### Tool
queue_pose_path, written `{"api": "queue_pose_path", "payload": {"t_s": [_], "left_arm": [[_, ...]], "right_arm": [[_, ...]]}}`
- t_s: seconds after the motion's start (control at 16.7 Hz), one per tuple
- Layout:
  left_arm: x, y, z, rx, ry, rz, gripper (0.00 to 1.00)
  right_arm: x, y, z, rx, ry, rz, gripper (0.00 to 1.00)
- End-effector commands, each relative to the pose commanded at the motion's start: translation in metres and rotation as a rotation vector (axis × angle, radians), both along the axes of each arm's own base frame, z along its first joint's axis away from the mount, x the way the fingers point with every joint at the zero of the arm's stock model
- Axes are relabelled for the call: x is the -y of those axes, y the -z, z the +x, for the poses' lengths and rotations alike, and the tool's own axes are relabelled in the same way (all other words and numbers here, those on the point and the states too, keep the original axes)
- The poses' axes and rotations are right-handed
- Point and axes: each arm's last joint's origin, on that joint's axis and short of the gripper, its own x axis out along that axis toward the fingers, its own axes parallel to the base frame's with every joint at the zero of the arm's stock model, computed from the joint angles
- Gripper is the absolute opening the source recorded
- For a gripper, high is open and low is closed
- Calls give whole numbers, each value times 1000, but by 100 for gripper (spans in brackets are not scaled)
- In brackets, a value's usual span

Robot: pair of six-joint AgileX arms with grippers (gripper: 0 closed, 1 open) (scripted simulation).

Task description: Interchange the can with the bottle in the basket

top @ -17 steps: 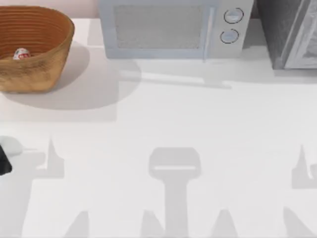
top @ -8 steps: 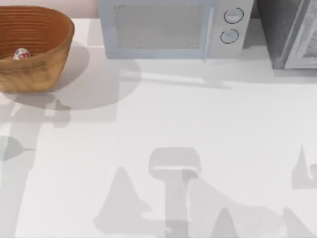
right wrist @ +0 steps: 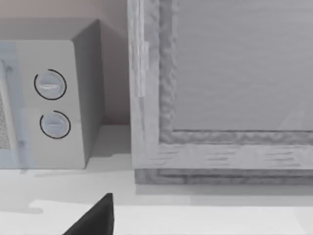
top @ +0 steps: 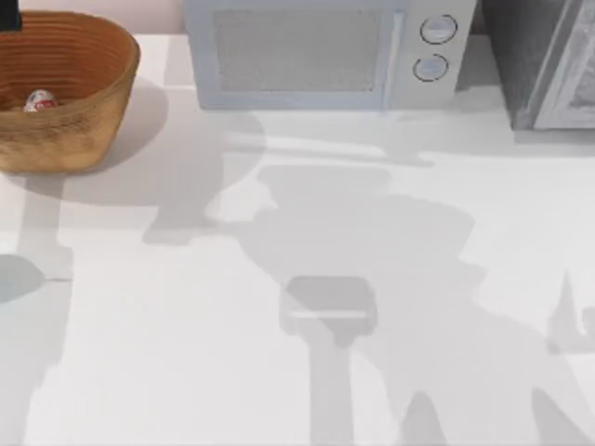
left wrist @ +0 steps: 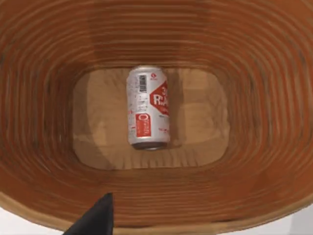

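Observation:
The orange-brown woven basket (top: 88,111) stands at the table's back left. Inside it the can (top: 39,100) lies on its side, white with red markings. In the left wrist view the can (left wrist: 148,107) rests in the middle of the basket's floor, ringed by the basket's ribbed wall (left wrist: 264,98). My left gripper (left wrist: 98,218) hangs above the basket and apart from the can; a dark part of that arm (top: 9,17) shows at the basket's far left rim. My right gripper (right wrist: 98,215) is above the table, facing the back right corner. The bottle is out of view.
A pale microwave (top: 321,56) stands along the back edge, right of the basket, with two round dials (right wrist: 51,103). A grey textured cabinet (top: 548,60) fills the back right corner. Arm shadows cross the white tabletop (top: 297,372).
My left arm has moved from the table's left edge back to over the basket. The shadows on the table have shifted and grown. The can and basket have not moved.

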Motion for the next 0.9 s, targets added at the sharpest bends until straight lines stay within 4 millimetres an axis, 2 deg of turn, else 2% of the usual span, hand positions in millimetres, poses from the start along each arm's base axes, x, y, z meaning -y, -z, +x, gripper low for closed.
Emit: {"api": "queue_pose_path", "payload": {"t_s": [0.24,0.42,0.66,0.9], "left_arm": [[-16,51,70,-200,13,-47,100],[-26,92,103,-311,19,-78,100],[-33,130,123,-394,22,-104,100],[-34,135,125,-405,23,-108,100]], "right_arm": [[0,0,0,0,0,0,100],[0,0,0,0,0,0,100],[0,0,0,0,0,0,100],[0,0,0,0,0,0,100]]}}
